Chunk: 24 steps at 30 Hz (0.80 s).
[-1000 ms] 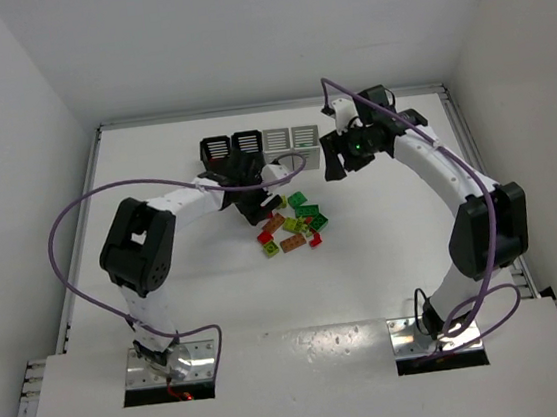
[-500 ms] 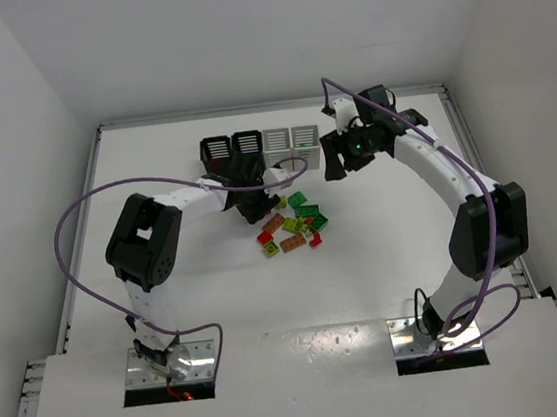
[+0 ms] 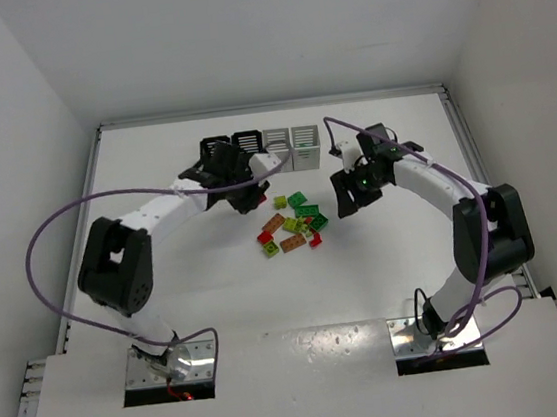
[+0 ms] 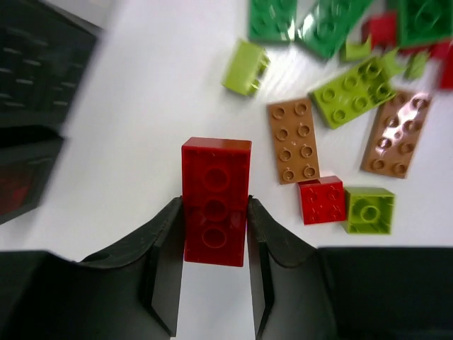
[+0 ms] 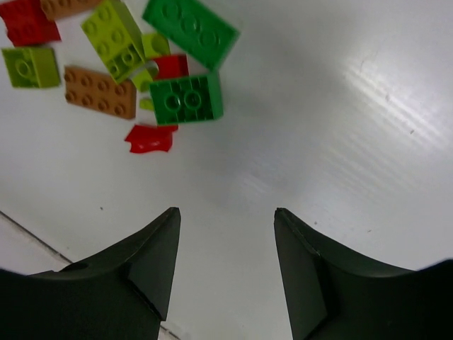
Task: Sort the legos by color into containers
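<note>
- The left pincer point(image 4: 214, 207) is clamped on a red brick point(image 4: 216, 173), with its pads on the 2 long sides. It appears to be held clear of the surface beside the 2 black bins. The right pincer point(image 5: 226, 216) stands apart and empty, hovering just right of the pile.
- Table point(image 3: 386, 267): it poses little hazard itself. A raised rim point(image 3: 267, 107) runs not far behind the bins, so room is shorter at the back. Wide bare surface lies in front of the pile and to both sides of it.
- Arms: the left arm point(image 3: 158, 210) reaches in towards the black bins, and the right arm point(image 3: 436, 175) curves in from the other side. If both head for the row at once, the wrists could meet. The purple cable point(image 3: 335, 132) on the right arm loops near the end white bin and might catch it.
- Bins point(image 3: 278, 140): 4 stand in 1 touching row, and I judge them light.
  - A low approach could shove them.
  - An off-centre release could drop the brick into a neighbouring bin or onto a shared wall.
  - From above I cannot tell which bin takes red.
- Pile of legos point(image 3: 294, 225): more than 10 pieces lie crowded together, several of them touching. A pincer closing there may pinch 2 colours together or scatter the rest.
- Red brick: the grip covers only its near half, so a quick swing could tilt it loose before it is over a bin.
</note>
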Motion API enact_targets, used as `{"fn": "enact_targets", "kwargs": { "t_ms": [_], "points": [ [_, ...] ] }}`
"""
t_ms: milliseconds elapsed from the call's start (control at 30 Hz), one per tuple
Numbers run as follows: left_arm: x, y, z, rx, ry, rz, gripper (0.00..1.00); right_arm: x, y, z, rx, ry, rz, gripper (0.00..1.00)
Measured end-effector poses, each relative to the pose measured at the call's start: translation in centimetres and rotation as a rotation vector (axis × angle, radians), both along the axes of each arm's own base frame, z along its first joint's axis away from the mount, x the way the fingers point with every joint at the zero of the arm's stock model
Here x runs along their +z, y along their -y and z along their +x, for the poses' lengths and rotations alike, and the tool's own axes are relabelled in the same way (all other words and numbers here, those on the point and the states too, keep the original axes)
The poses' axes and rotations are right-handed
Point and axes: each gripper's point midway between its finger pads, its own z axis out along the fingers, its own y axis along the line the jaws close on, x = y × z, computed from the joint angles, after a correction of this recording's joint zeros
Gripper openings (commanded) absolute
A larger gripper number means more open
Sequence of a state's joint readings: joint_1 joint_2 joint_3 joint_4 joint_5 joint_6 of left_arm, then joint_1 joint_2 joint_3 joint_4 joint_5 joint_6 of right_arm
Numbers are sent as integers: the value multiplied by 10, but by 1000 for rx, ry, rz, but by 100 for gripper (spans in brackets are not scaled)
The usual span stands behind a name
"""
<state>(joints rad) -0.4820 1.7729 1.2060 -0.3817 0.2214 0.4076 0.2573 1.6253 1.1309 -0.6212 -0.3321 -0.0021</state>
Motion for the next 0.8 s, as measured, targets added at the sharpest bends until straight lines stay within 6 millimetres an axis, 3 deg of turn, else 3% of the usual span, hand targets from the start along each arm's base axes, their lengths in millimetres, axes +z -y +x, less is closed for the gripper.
{"fn": "enact_targets", "kwargs": {
  "t_ms": [133,267,367,500,633,800],
  "points": [
    [87,-11,16,106,132,-140,21,-24,6,-22,6,-65,-17,56],
    [170,-37,54,285,325,-226,21,-27,5,-24,10,-68,-11,56],
    [204,-61,79,412,429,-251,21,-26,4,-20,12,-50,-7,56],
    [197,-88,107,541,432,-246,21,-26,4,-19,13,-45,-7,56],
    [151,-108,127,626,340,-219,21,-25,4,-18,15,-39,-7,56],
    [104,-118,136,675,230,-202,25,-25,4,-18,18,-36,-8,56]
  ]
}}
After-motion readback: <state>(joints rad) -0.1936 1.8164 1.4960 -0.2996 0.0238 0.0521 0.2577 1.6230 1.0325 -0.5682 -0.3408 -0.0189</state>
